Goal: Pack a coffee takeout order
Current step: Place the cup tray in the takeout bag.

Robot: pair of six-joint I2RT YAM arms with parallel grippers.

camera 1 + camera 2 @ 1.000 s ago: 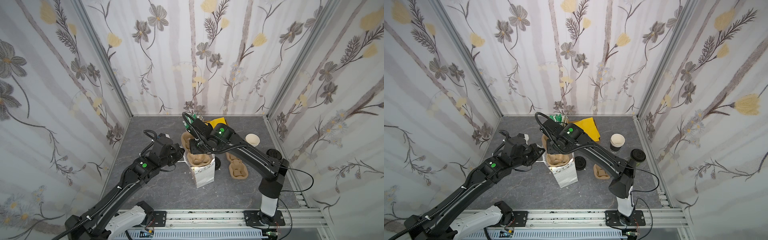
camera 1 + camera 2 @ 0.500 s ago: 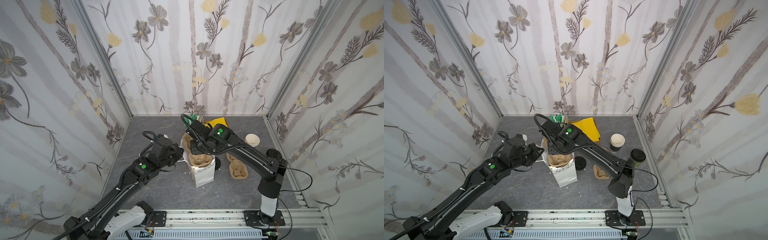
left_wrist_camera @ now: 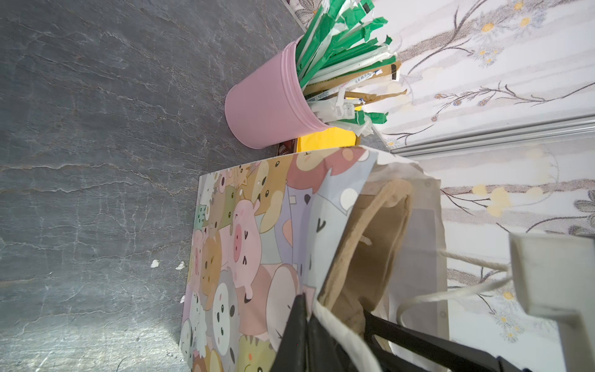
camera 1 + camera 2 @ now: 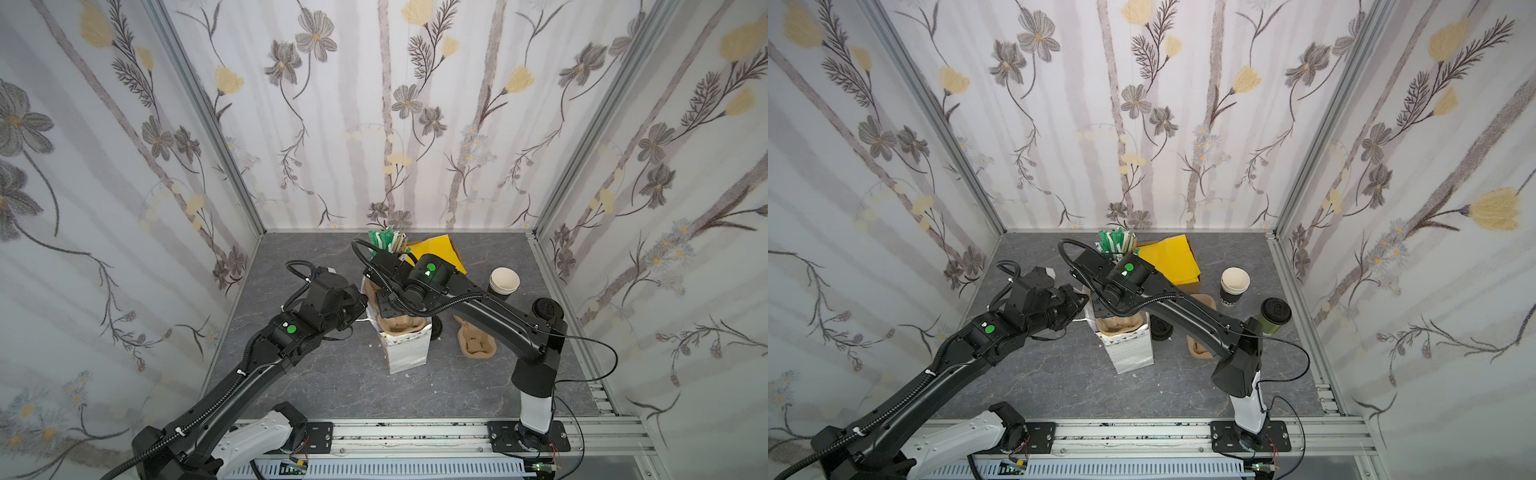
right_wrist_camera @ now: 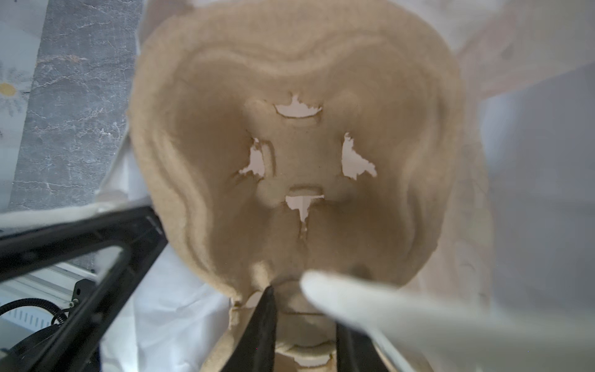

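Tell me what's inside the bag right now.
A tan carrier fills the mouth of the bag, with the right pincer pinching its edge. Through the carrier's holes only white shows. Anything beneath it is covered.

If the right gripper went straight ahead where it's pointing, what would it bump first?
Probably the bottom of the paper bag. The right gripper points down into the bag, pinching the cup carrier, so the carrier would touch down first. How far is hard to tell.
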